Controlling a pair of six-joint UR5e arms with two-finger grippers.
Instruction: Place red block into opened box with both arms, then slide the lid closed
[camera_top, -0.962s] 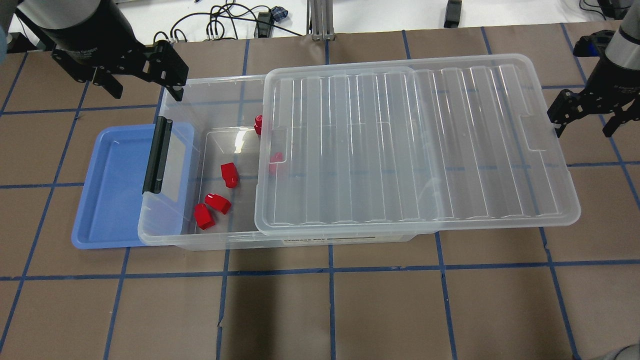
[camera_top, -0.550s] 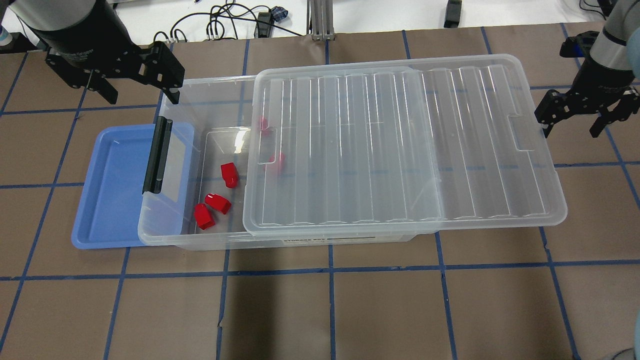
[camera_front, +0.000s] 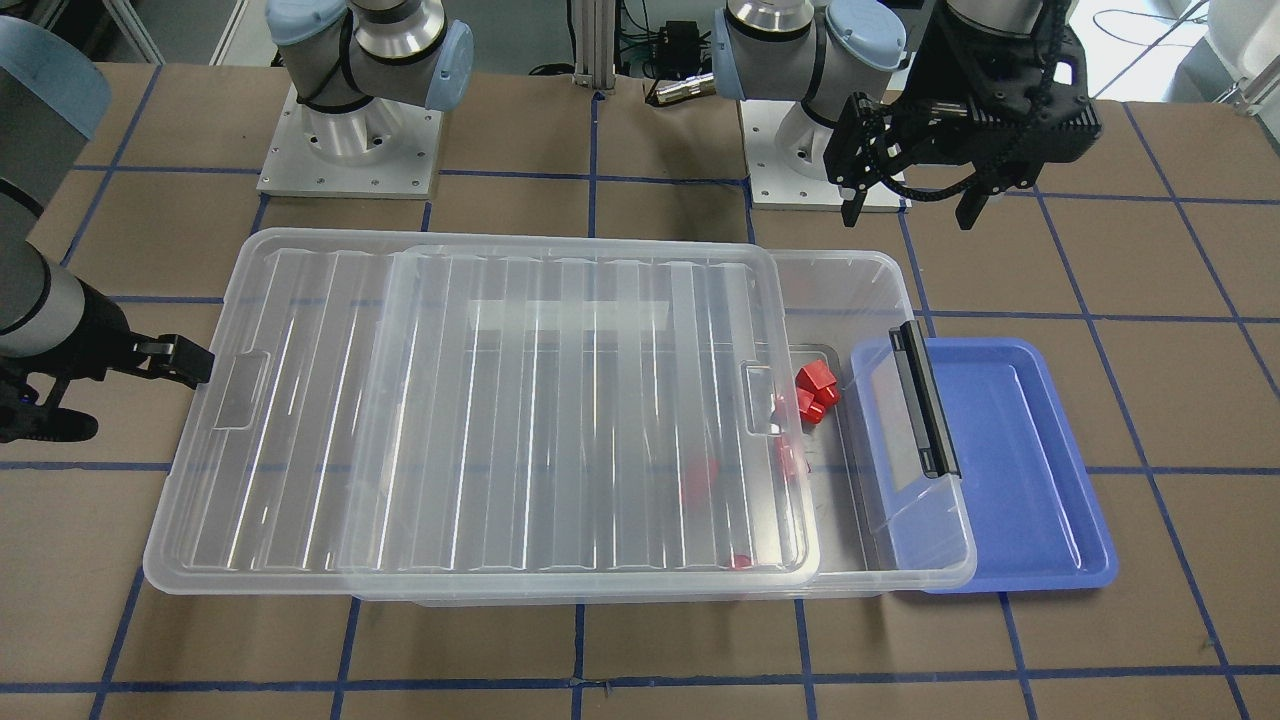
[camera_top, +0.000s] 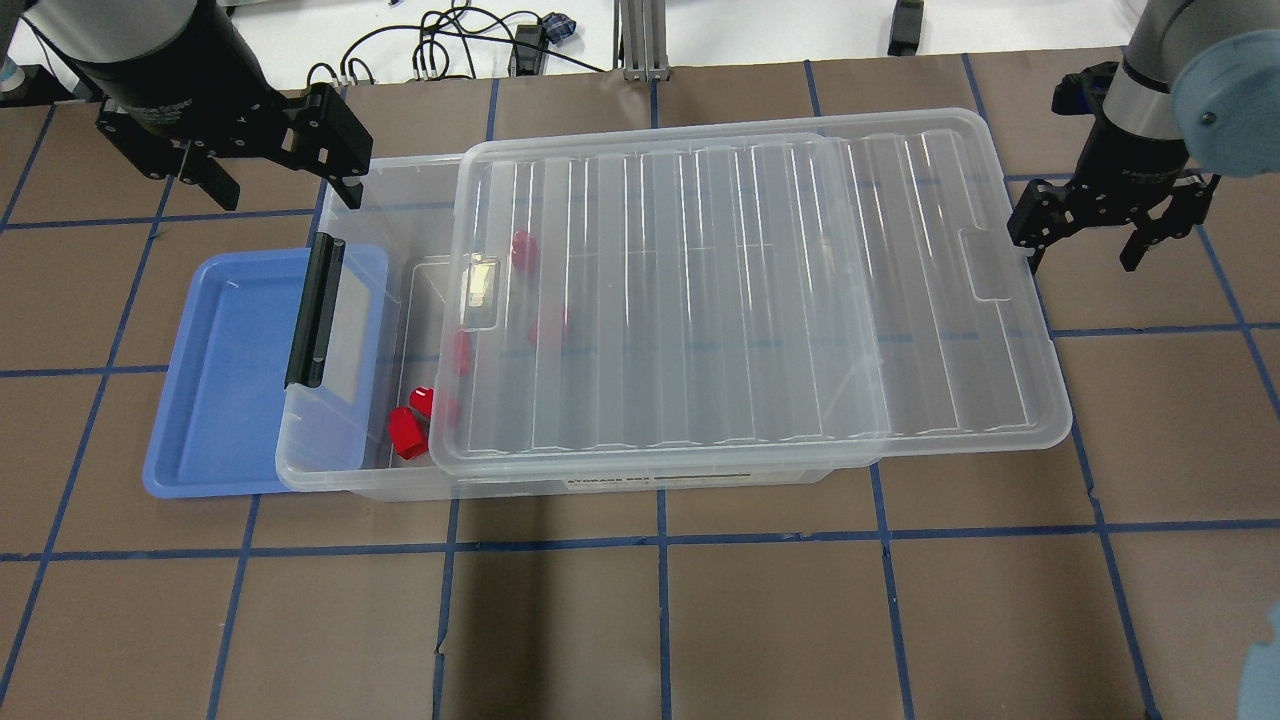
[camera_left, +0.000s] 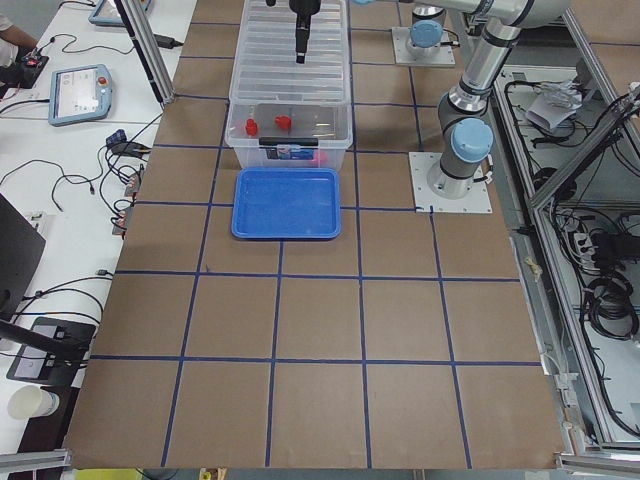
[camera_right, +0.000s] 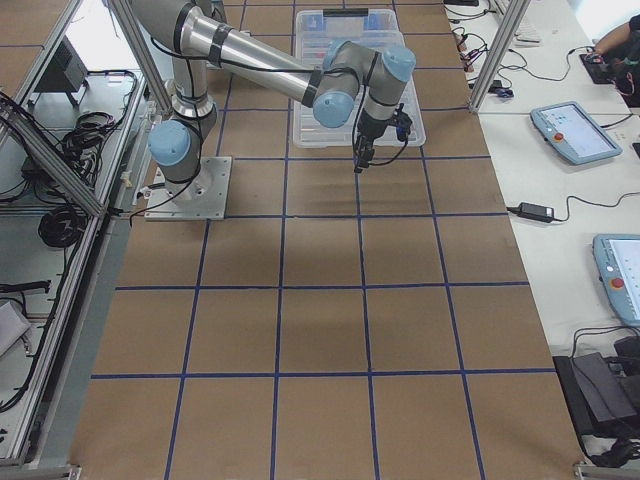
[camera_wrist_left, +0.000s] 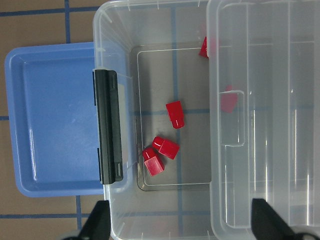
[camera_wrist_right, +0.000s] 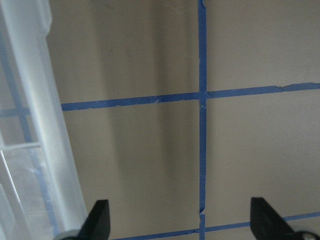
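Observation:
Several red blocks (camera_top: 407, 432) (camera_wrist_left: 175, 114) (camera_front: 815, 378) lie on the floor of the clear box (camera_top: 340, 482), some of them blurred beneath the lid. The ribbed lid (camera_top: 750, 300) (camera_front: 480, 420) rests on the box and covers most of it. A strip stays uncovered beside the black bar (camera_top: 315, 310), and the lid's right end overhangs the box. My right gripper (camera_top: 1085, 250) (camera_front: 150, 400) (camera_wrist_right: 181, 225) is open, with one finger at the lid's right short edge by the notch. Above the box's far left corner, my left gripper (camera_top: 280, 188) (camera_front: 908, 215) (camera_wrist_left: 181, 225) hangs open and holds nothing.
A blue tray (camera_top: 220, 380) (camera_front: 1010, 450) lies under the box's bar end and sticks out to the left. Brown paper with a blue tape grid covers the table. Cables and an aluminium post (camera_top: 640, 40) sit at the far edge.
The lid has slid left over the box and now hides more of the red blocks. My right gripper moved left along with its right edge. The left gripper barely shifted.

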